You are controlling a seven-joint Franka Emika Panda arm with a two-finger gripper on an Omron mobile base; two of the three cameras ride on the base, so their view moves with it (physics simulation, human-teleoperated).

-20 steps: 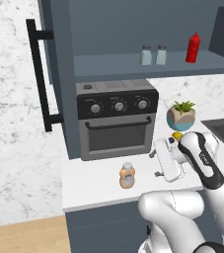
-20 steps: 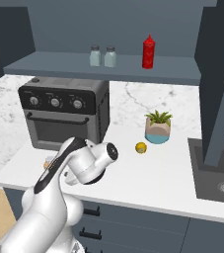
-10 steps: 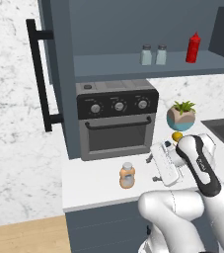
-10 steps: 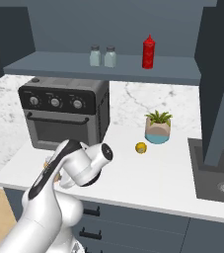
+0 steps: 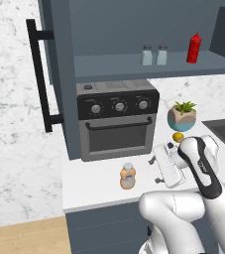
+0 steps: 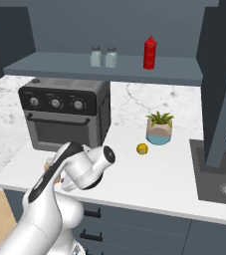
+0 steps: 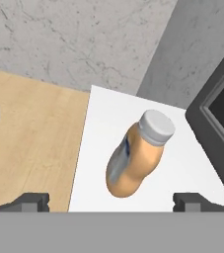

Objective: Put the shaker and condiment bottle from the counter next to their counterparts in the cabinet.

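Observation:
The condiment bottle (image 5: pixel 127 176), stubby and orange with a white cap, stands on the white counter (image 5: pixel 99 186) in front of the toaster oven. In the hand view the condiment bottle (image 7: pixel 135 153) lies ahead, between the lines of my two fingertips (image 7: pixel 32 200), and nothing touches it. My gripper (image 5: pixel 155 170) hovers just right of the bottle, open and empty, pointing at it. Two identical pale shakers (image 5: pixel 146 55) (image 5: pixel 162 55) stand side by side on the cabinet shelf (image 5: pixel 109 64), left of the red squeeze bottle (image 5: pixel 194 48). In the right base view my arm hides most of the bottle (image 6: pixel 49 164).
The black toaster oven (image 5: pixel 116 119) stands close behind the bottle. A potted plant (image 5: pixel 182 116) and a small lemon (image 5: pixel 178 137) sit to the right, with the sink (image 6: pixel 219 174) beyond. The open cabinet door with its black bar handle (image 5: pixel 40 79) hangs at the left. The counter's left edge (image 7: pixel 81 163) drops to wooden floor.
The hand has sunk slightly toward the counter beside the orange bottle. The jaws stay wide and nothing else has moved.

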